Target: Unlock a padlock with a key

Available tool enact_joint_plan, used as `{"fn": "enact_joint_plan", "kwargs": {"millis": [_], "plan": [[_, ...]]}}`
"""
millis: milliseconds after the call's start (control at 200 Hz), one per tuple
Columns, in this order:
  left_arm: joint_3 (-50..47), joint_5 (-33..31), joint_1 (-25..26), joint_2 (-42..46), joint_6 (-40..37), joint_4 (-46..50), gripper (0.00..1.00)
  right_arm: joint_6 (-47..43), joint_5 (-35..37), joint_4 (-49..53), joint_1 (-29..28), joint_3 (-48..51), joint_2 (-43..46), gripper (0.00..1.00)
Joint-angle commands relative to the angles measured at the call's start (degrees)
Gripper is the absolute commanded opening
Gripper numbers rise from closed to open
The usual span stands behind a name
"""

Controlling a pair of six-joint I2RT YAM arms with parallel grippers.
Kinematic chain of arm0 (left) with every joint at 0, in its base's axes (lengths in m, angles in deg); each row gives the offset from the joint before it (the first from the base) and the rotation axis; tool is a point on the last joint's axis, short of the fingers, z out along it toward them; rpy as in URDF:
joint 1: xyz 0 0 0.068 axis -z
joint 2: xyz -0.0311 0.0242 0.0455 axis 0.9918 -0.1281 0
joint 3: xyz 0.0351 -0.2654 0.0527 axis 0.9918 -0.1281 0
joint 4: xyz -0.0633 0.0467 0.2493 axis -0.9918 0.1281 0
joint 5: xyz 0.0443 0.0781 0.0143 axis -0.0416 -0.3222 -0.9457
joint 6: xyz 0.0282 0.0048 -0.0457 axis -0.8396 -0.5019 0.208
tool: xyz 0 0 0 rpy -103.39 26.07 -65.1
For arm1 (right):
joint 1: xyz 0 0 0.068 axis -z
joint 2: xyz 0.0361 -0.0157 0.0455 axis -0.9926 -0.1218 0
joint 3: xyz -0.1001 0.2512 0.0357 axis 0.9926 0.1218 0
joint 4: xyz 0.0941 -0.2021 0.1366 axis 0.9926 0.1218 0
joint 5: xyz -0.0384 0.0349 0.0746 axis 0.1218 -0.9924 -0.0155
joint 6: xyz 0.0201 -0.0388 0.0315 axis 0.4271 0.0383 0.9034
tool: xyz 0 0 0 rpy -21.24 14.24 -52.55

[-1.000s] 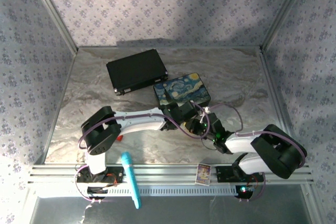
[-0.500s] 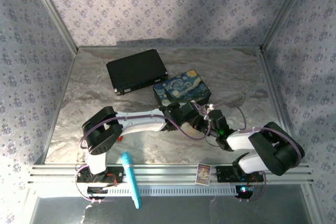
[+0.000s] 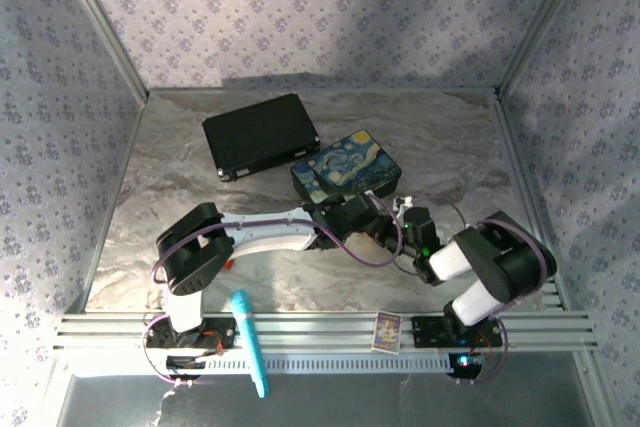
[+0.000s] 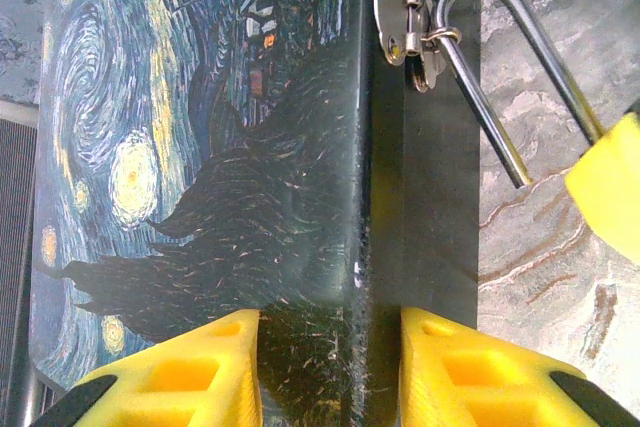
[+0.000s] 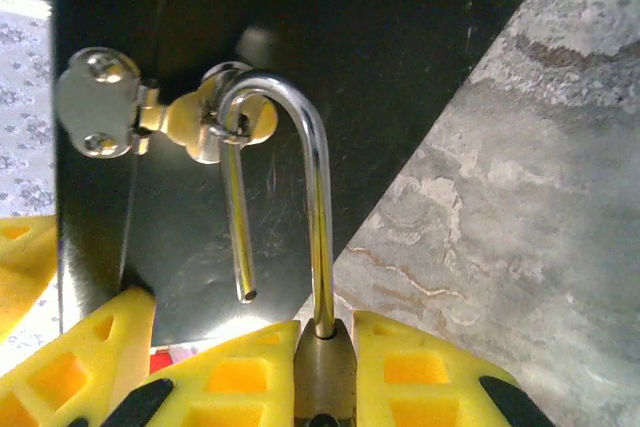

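The small brass padlock [image 5: 323, 379] sits between the yellow fingers of my right gripper [image 5: 325, 332], which is shut on its body. Its silver shackle [image 5: 318, 197] stands open, one leg hanging free, and is hooked through the ring of the hasp [image 5: 100, 102] on the dark front of the painted box [image 3: 350, 169]. My left gripper [image 4: 330, 322] is shut on the box's front edge, one finger over the starry lid [image 4: 180, 147], the other over the dark face. The shackle [image 4: 490, 97] and hasp [image 4: 400, 12] show at upper right in the left wrist view. The key is hidden.
A black case [image 3: 260, 134] lies behind and left of the painted box. A teal tool [image 3: 250, 342] and a small card [image 3: 387, 329] rest on the front rail. A little red-orange block [image 3: 228, 262] sits by the left arm's base. Walls close in the marble table [image 3: 450, 147].
My right arm has folded in closer to the painted box, elbow swinging left and up. The left jaws have narrowed slightly. The box has shifted a little.
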Motion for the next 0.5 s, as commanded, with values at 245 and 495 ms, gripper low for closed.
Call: {"fn": "enact_joint_plan", "kwargs": {"millis": [245, 495], "plan": [[-5.6, 10.9, 0.4, -6.0, 1.5, 15.6, 0.33, 6.4, 13.8, -5.7, 2.6, -1.9, 2.3, 0.0], [-5.6, 10.7, 0.5, -6.4, 1.6, 15.6, 0.32, 6.5, 11.4, -3.7, 5.0, -3.8, 1.6, 0.0]]}}
